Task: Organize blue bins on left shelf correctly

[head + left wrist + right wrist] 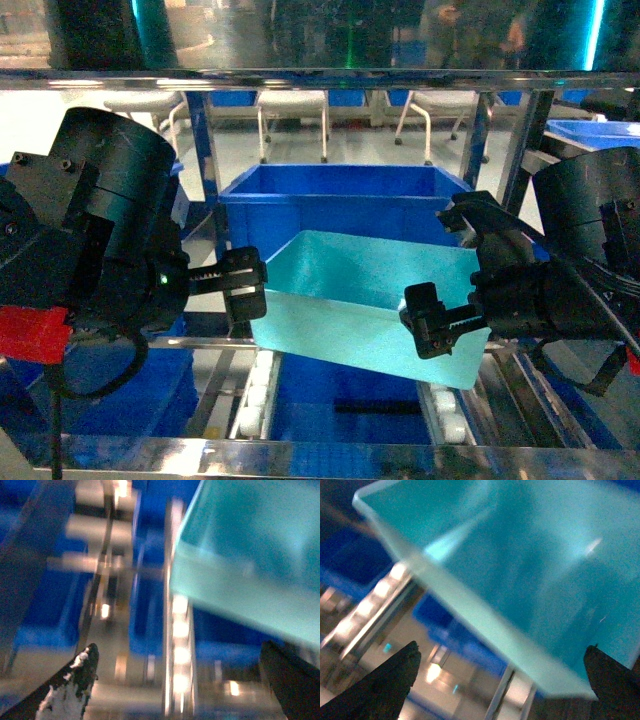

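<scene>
floor: pale, glossy [340, 165] | furniture: white chairs [292, 105] behind | light: cyan strip [598, 30]

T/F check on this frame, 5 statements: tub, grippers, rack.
1. The pale turquoise glossy plastic tub sits level on the rack. False: it is tilted, its right side lower.
2. A darker royal-blue plastic bin stands behind the turquoise tub. True.
3. The left gripper is at the tub's left end and the right gripper is at its front right. True.
4. The turquoise tub is full of parts. False: its inside shows only bare walls.
5. White rollers of the metal flow rack show below the tub. True.
</scene>
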### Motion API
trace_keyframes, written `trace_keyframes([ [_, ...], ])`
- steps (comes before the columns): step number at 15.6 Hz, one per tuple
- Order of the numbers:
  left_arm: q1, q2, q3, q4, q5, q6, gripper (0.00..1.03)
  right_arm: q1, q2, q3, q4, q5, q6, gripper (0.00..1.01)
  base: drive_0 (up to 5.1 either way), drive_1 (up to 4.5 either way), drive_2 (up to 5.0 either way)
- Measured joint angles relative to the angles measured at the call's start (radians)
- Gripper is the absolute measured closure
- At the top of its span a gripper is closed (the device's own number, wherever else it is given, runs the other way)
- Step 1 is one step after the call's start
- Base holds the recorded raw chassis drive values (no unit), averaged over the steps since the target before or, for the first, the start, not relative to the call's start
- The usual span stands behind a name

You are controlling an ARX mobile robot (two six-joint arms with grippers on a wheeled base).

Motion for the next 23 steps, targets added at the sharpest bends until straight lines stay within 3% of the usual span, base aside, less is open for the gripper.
trace_keyframes([
  [1, 0.0, 0.024, -0.053, 0.215, -0.033, 0.027, 0.1, 0.011, 0.013, -0.029, 0.133, 0.058, 0.006, 0.07, 0.0, 0.0, 0.0],
  [4, 0.007, 0.048, -0.148, 0.49, -0.071, 0.128, 0.21, 0.016, 0.031, -0.135, 0.435, 0.26, 0.019, 0.2, 0.0, 0.0, 0.0],
  [5, 0.018, 0.047, -0.22, 0.6, -0.07, 0.166, 0.27, 0.014, 0.025, -0.181, 0.503, 0.304, 0.021, 0.24, 0.0, 0.0, 0.0],
  [6, 0.041, 0.032, -0.332, 0.745, -0.064, 0.233, 0.36, -0.001, 0.002, -0.294, 0.623, 0.392, 0.026, 0.33, 0.0, 0.0, 0.0],
  [7, 0.08, -0.029, -0.443, 0.895, -0.053, 0.289, 0.48, -0.039, -0.062, -0.415, 0.745, 0.415, 0.029, 0.46, 0.0, 0.0, 0.0],
  [8, 0.104, -0.138, -0.499, 0.982, -0.038, 0.314, 0.61, -0.068, -0.172, -0.492, 0.795, 0.413, 0.031, 0.59, 0.0, 0.0, 0.0],
  [11, 0.138, -0.328, -0.685, 0.969, 0.024, 0.34, 0.99, -0.103, -0.378, -0.715, 0.786, 0.355, 0.032, 0.97, 0.0, 0.0, 0.0],
  [14, 0.181, -0.546, -0.789, 0.978, 0.059, 0.34, 1.01, -0.143, -0.597, -0.843, 0.798, 0.319, 0.032, 0.99, 0.0, 0.0, 0.0],
  [16, 0.201, -0.685, -0.848, 0.907, 0.08, 0.34, 1.01, -0.163, -0.729, -0.921, 0.791, 0.301, 0.032, 0.99, 0.0, 0.0, 0.0],
  [17, 0.246, -0.766, -0.874, 0.851, 0.132, 0.341, 1.01, -0.174, -0.814, -0.944, 0.763, 0.29, 0.032, 0.99, 0.0, 0.0, 0.0],
  [18, 0.273, -0.836, -0.891, 0.799, 0.149, 0.341, 1.01, -0.225, -0.888, -0.966, 0.714, 0.23, 0.032, 0.99, 0.0, 0.0, 0.0],
  [19, 0.279, -0.921, -0.896, 0.702, 0.15, 0.341, 1.01, -0.243, -0.953, -0.988, 0.658, 0.234, 0.033, 0.99, 0.0, 0.0, 0.0],
  [21, 0.272, -1.118, -0.896, 0.544, 0.158, 0.341, 1.01, -0.24, -1.098, -1.014, 0.544, 0.223, 0.033, 0.99, 0.0, 0.0, 0.0],
  [22, 0.274, -1.182, -0.903, 0.495, 0.156, 0.341, 1.01, -0.24, -1.212, -1.012, 0.409, 0.223, 0.033, 0.99, 0.0, 0.0, 0.0],
  [23, 0.275, -1.229, -0.916, 0.441, 0.157, 0.341, 1.01, -0.24, -1.307, -1.012, 0.343, 0.223, 0.033, 0.99, 0.0, 0.0, 0.0],
])
